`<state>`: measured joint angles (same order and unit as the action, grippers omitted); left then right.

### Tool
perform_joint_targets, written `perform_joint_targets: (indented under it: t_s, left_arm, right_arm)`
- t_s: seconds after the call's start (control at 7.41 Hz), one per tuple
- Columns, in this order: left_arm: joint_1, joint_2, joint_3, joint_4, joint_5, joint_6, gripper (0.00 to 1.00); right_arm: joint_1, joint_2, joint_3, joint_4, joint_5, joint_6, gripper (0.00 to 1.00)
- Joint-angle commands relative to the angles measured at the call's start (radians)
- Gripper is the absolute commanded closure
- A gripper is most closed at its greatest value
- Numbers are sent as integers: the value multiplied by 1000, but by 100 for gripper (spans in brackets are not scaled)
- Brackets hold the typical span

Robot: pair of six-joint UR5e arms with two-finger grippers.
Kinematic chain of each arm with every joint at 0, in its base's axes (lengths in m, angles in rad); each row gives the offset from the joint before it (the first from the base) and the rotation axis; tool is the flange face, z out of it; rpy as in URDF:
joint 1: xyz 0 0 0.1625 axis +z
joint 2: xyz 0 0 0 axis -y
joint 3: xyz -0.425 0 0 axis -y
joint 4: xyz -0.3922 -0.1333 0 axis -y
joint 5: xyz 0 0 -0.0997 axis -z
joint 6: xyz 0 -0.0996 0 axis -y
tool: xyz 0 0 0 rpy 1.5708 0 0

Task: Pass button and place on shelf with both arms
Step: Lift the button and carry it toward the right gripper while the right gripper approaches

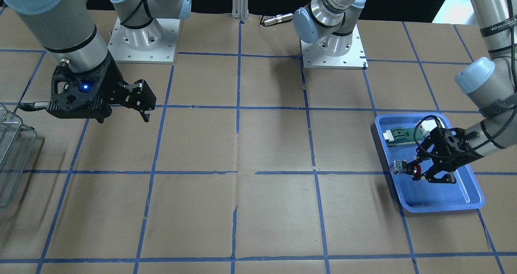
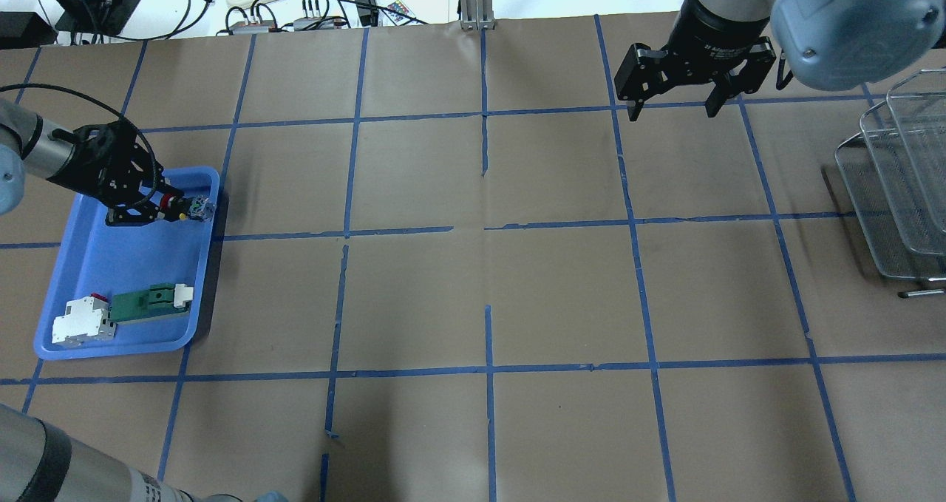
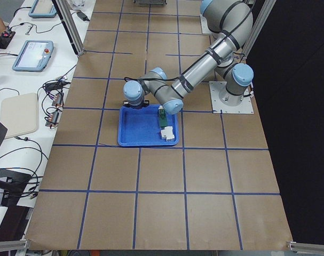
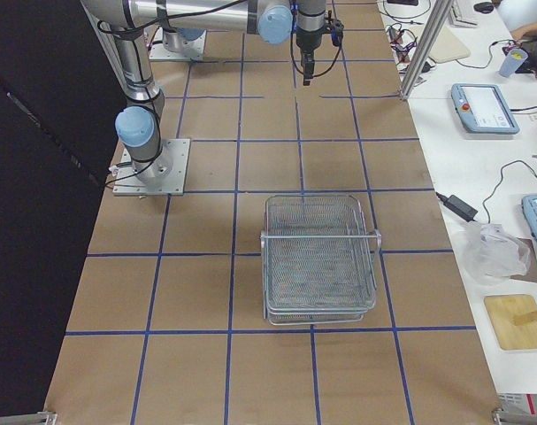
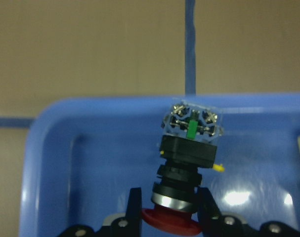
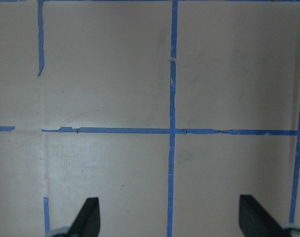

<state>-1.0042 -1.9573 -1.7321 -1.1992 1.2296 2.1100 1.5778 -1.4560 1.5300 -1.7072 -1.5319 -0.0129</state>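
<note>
Left pincer (image 5: 169, 195) clasping button (image 5: 189, 148), over blue tray (image 5: 90, 163)

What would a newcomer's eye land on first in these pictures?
The red-capped button, pinched in the jaws of the left gripper at a corner of the blue tray. Then the right gripper, jaws wide open and empty, hanging above the taped table, and the wire shelf at the table's right end.

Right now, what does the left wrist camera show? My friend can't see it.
A push button with a red cap is pinched between two black jaws, its clear block pointing away. Behind it lie a blue tray and brown table with blue tape.
</note>
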Motion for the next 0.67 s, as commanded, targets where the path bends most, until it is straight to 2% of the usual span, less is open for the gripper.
perform_joint_targets:
  t_s: [0.0,0.27,0.4,0.54]
  left_arm:
    - [-118,72,-4,-62,-111,-162,100]
    - [-290,110,0,-60,-226,-208,100]
    - [-365,113,2,-43,-261,-308,100]
    - [-448,113,18,22,-274,-443,100]
  right_arm:
    - [-10,-35,-69,23,26,1,0]
    - [-18,-58,-109,34,41,-30,0]
    - [-24,-60,-119,43,70,-45,0]
    - [-25,-78,-120,120,78,-188,0]
